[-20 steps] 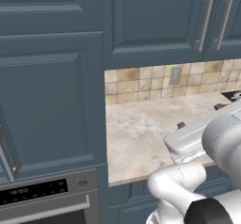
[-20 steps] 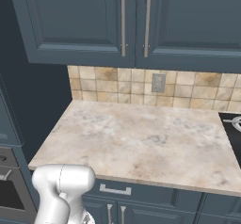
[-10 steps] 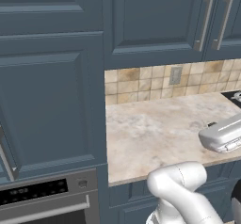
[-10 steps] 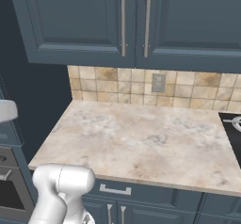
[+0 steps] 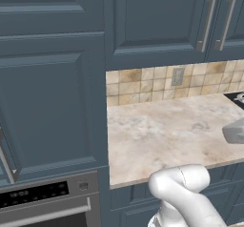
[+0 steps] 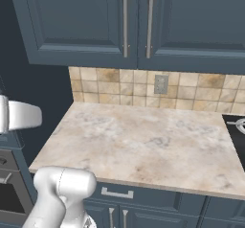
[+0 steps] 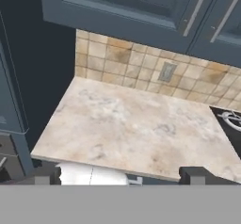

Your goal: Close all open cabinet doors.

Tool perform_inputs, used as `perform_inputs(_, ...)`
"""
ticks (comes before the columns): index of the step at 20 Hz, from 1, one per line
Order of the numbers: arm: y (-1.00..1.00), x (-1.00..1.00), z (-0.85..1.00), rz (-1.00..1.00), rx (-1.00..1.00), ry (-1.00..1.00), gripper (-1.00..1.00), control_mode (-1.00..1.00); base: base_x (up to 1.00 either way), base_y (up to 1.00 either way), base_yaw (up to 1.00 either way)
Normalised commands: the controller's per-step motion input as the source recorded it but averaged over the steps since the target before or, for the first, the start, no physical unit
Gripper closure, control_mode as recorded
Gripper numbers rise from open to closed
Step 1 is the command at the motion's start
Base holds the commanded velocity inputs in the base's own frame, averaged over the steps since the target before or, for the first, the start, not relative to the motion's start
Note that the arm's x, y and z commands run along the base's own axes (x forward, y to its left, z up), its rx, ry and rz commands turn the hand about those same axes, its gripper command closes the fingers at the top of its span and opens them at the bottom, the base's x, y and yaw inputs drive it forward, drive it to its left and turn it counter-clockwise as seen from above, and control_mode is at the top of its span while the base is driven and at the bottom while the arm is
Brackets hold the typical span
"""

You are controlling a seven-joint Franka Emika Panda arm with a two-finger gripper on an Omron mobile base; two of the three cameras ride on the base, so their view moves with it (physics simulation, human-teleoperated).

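Note:
Two slate-blue upper cabinet doors [image 6: 86, 21] [image 5: 157, 16] with slim silver bar handles [image 6: 125, 23] hang over the counter, and both lie flush and shut. They also run along the top of the hand view as cabinet doors [image 7: 127, 2]. A tall cabinet door [image 5: 47, 111] stands left of the counter; a silver handle [image 5: 5, 161] shows at its lower left. I cannot tell whether it is ajar. My gripper [image 7: 122, 175] hovers in front of the counter's edge, facing the backsplash, with its fingertips [image 7: 47, 173] far apart and nothing between them.
The beige stone counter [image 6: 139, 141] has a tiled backsplash with an outlet [image 6: 161, 84]. A black cooktop [image 6: 237, 131] lies at the right. An oven [image 5: 47, 202] sits below the tall cabinet. A drawer [image 6: 117, 193] is under the counter. A white arm link [image 6: 19, 114] hangs nearby.
The bulky white upper part of my arm has swung out of the middle of the left base view to its right edge and come into the right base view's left edge. The cabinets are unchanged.

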Motion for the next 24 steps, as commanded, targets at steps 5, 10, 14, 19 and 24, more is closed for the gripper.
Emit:
perform_inputs(5,-0.11,0.00,-0.28,0.00,0.11,0.03,-1.00,-1.00,0.00,0.00,0.00)
perform_inputs(10,-0.01,0.00,-0.24,0.00,0.09,0.02,-1.00,-1.00,0.00,0.00,0.00)
perform_inputs(14,0.00,0.00,-0.13,-0.03,0.01,0.00,-1.00,-1.00,0.00,0.00,0.00)
perform_inputs(19,0.00,-0.04,-0.02,-0.04,0.00,0.00,-1.00,1.00,-0.08,0.00,-0.01)
perform_inputs(24,0.00,0.00,0.00,0.00,0.00,0.00,-1.00,1.00,-0.80,0.07,-0.07)
